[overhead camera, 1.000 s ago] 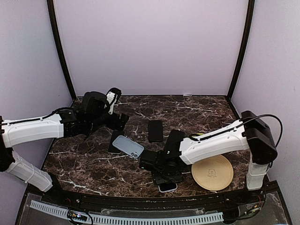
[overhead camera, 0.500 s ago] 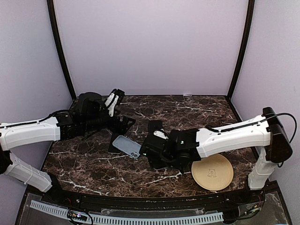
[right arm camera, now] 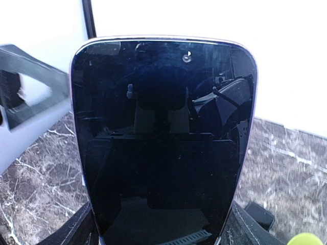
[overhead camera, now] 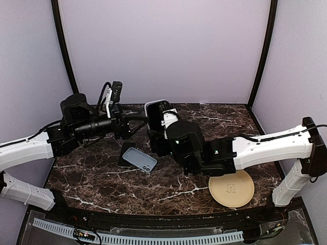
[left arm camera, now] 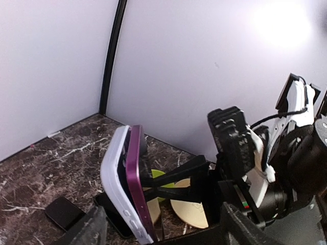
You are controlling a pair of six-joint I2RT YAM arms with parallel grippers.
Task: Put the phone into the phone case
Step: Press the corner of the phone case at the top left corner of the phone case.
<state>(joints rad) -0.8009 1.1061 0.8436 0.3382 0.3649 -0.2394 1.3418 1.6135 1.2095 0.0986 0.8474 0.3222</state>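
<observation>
Top: right gripper (overhead camera: 156,133) clamps the phone (overhead camera: 155,108) upright, aloft near the worktop's back edge. The phone case (overhead camera: 139,159) lies flat toward the left edge.
Left wrist: left gripper (left arm camera: 164,228) has its jaws apart, flanking the phone.
Right wrist: screen faces the camera.
Best to pinch the phone's long edges squarely before the right lets go.

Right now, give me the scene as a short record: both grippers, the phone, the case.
right gripper: shut on the phone, holding it upright above the table
phone: dark screen, pale edge, off the table
left gripper: open, beside the phone; contact unclear
phone case: light blue, lying on the table, partly over a dark flat item, unheld
task state: phone not yet in case
</observation>
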